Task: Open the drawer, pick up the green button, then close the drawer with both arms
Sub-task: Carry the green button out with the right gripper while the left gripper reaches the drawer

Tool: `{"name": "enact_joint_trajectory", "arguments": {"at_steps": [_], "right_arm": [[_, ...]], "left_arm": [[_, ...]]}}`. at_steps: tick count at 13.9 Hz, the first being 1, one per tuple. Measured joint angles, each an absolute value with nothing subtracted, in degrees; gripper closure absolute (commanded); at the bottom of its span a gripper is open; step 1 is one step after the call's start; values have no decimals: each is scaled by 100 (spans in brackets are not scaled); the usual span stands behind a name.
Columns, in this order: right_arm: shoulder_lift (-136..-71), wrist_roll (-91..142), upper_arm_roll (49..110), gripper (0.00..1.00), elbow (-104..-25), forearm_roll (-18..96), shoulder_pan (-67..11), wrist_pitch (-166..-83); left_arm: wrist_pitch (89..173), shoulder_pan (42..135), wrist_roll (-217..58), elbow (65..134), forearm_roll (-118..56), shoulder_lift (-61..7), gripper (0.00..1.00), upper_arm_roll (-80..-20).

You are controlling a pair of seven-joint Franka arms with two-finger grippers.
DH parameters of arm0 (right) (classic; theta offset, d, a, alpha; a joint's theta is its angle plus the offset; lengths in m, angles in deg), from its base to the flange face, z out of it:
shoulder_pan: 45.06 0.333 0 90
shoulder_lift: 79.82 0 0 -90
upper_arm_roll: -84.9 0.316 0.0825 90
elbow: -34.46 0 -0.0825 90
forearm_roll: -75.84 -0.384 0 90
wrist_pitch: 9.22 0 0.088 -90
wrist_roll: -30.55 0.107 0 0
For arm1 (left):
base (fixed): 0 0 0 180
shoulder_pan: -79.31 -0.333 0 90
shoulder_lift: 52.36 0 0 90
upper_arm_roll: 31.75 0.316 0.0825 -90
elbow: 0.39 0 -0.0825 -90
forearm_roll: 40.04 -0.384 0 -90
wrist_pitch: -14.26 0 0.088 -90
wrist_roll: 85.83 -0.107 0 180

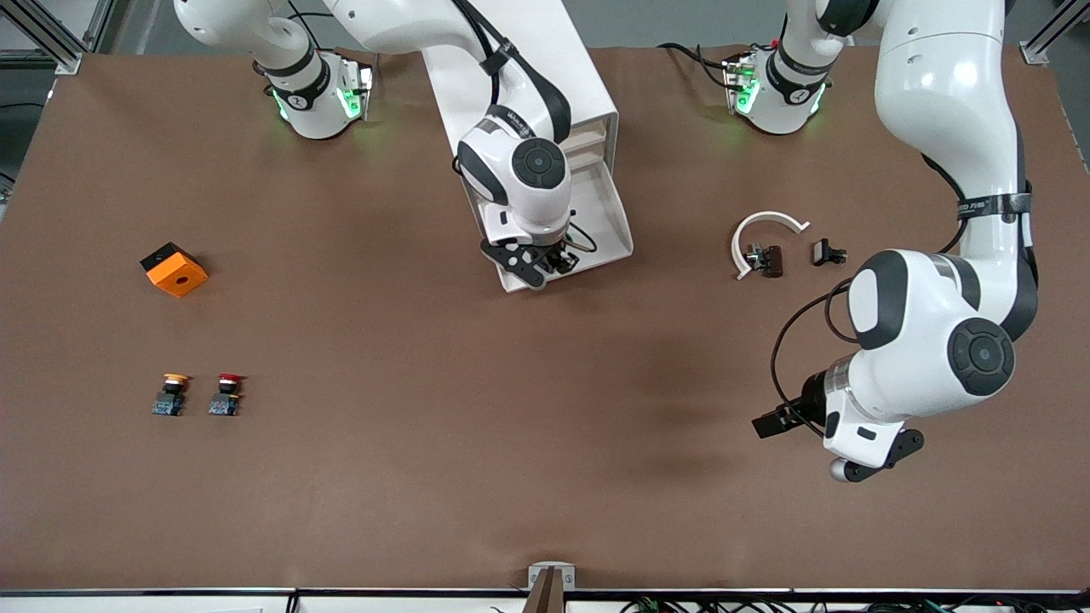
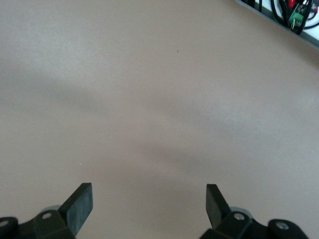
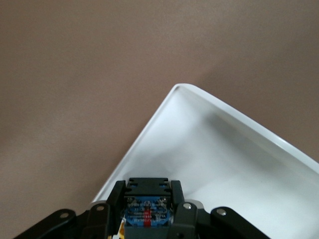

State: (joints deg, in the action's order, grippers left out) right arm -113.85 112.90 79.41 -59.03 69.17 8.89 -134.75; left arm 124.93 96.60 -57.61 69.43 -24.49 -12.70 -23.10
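Probably a robotics lab: two white Franka arms (image 1: pixel 928 340) bolted along a brown-covered table (image 1: pixel 426 477), aluminium framing (image 1: pixel 51 42) at its corners, loose cabling (image 1: pixel 681 603) along the camera-side edge, and small electrical parts (image 1: pixel 771 260).

Readable text: almost none.

A small printed band is seen on the right arm (image 1: pixel 511 119) near the wrist and another on the left arm (image 1: pixel 992 207), but the lettering is too small to be read. A single mark, approx. like a "1", is shown on each arm base (image 1: pixel 311 89). No label, brand or no. can be made out on the drawer (image 1: pixel 609 221) or on the button (image 3: pixel 147 211).
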Motion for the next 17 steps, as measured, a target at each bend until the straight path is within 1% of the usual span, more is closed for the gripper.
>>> {"name": "enact_joint_trajectory", "arguments": {"at_steps": [2,5,7,9,14,17], "right_arm": [[-11379,11305,7909,100,-5738,6916,871,-13427],[-11344,11313,7861,100,-5168,6906,712,-12836],[-11294,11243,7849,100,-4759,6900,451,-12452],[-11202,10749,7842,100,-4533,6895,84,-12220],[-10861,8779,7818,100,-4484,6831,-1164,-11878],[-10870,7313,7811,100,-4743,6813,-1902,-11930]], "left_arm": [[12610,9708,-5761,6990,-2449,-1269,0,-2324],[13144,9969,-5745,7292,-2449,-1255,0,-2364],[13444,10219,-5521,7550,-2421,-1222,0,-2391],[13556,10436,-5271,7706,-2352,-1206,0,-2404],[13563,10922,-4660,7925,-2309,-1208,0,-2417],[13603,11245,-4303,8081,-2308,-1208,0,-2421]]}}
